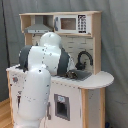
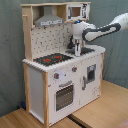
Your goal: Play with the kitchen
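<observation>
Kitchen: the kitchen (image 2: 60,75) stands upright on a pale wood floor (image 2: 100,112) — tall axis vertical, long horizontal axis running along its tabletop (image 2: 75,56) from stove end to sink end.

Facing: in the second exterior view its front, with oven door (image 2: 64,95) and knobs (image 2: 65,72), faces the camera and slightly toward the second exterior view's right; in the first exterior view the front faces the camera, partly hidden by the arm.

Stovetop: black-red stovetop (image 2: 52,58) sits at the second exterior view's left end of the tabletop, grey hood (image 2: 49,21) above it.

Sink end: sink (image 1: 80,75) with black faucet (image 1: 84,57) lies at the far end from the stove, under the microwave shelf (image 1: 72,23).

Tool: the tool (image 2: 77,50) hangs pointing down over the sink end, just above the tabletop level — whether it touches anything I cannot tell.

Tool state: cannot tell whether wide or narrow, nor whether anything is held.

Key relation: sink and faucet lie directly below and just beside the tool; the stovetop lies well apart, toward the second exterior view's left along the tabletop's long axis.

Arm: one arm (image 1: 42,70), reaching in from the second exterior view's right, bulking in front of the kitchen in the first exterior view.

Judgement: the next move likely concerns the sink end — a short lift, not a traverse.
</observation>
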Motion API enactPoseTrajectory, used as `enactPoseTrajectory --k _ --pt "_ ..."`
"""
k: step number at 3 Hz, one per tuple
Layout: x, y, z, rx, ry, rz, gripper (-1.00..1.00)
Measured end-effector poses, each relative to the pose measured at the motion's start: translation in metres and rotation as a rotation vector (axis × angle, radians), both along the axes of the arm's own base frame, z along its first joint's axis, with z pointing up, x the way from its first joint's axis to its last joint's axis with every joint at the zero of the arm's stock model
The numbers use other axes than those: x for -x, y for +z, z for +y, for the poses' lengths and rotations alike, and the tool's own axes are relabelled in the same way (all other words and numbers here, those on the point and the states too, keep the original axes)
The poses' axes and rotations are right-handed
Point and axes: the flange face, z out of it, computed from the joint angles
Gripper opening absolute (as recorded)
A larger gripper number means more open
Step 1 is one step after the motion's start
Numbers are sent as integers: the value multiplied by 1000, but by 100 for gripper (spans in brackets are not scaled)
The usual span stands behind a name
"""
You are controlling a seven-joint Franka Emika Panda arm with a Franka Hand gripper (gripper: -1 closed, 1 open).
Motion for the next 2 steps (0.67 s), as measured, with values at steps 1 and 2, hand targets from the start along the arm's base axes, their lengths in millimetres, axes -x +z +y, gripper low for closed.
enactPoseTrajectory --k 1,2 --pt "8 35 23 -9 74 -35 -100" --pt "13 71 26 2 81 -55 -100"
